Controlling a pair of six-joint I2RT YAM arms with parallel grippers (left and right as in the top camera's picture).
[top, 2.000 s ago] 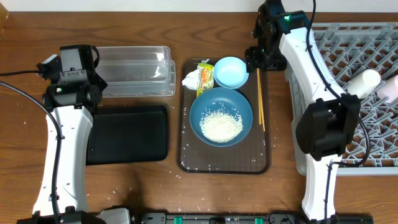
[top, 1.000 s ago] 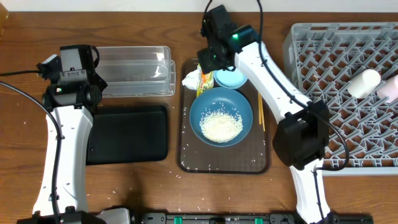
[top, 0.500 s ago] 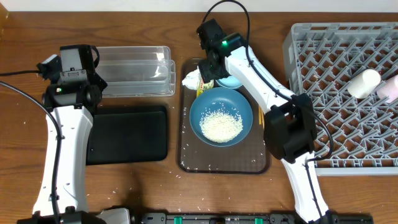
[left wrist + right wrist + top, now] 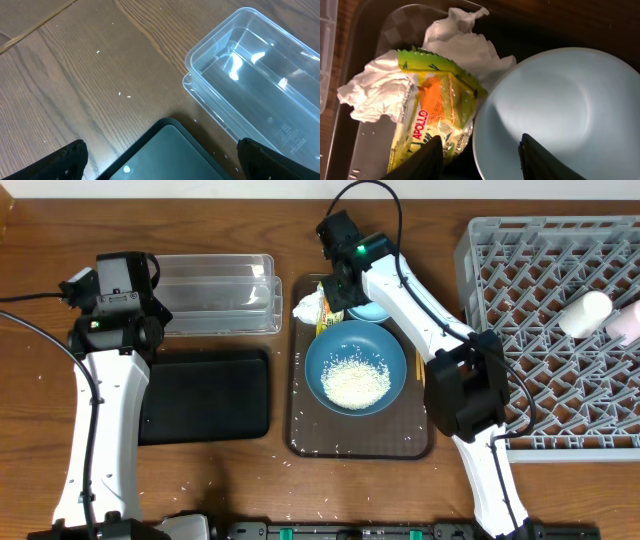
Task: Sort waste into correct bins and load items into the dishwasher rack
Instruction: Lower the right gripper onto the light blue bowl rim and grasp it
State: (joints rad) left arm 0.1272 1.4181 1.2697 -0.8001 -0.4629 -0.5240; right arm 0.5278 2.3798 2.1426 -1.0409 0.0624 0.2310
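Note:
My right gripper [image 4: 480, 155] is low over the back of the brown serving tray [image 4: 360, 442], open, straddling the left rim of the small light-blue bowl [image 4: 560, 105]. One finger is on the yellow-green snack wrapper [image 4: 432, 112], the other inside the bowl. The crumpled white tissue [image 4: 465, 45] lies under and behind the wrapper. The large blue bowl [image 4: 355, 345] holds the rice [image 4: 355, 383]. Chopsticks [image 4: 419, 355] lie to its right. The left gripper [image 4: 160, 165] hangs open over the corner of the black tray [image 4: 170, 155], beside the clear tub [image 4: 255, 75].
The grey dishwasher rack [image 4: 540, 380] fills the right side, with a white cup [image 4: 585, 313] and a pinkish item [image 4: 625, 325] lying in it. The clear tub [image 4: 215, 295] and black tray [image 4: 205, 395] sit left of the serving tray. Stray rice grains dot the wood.
The right arm swung from the tray's right side to the wrapper and small bowl, then settled there; its jaws have narrowed. The left arm has not moved.

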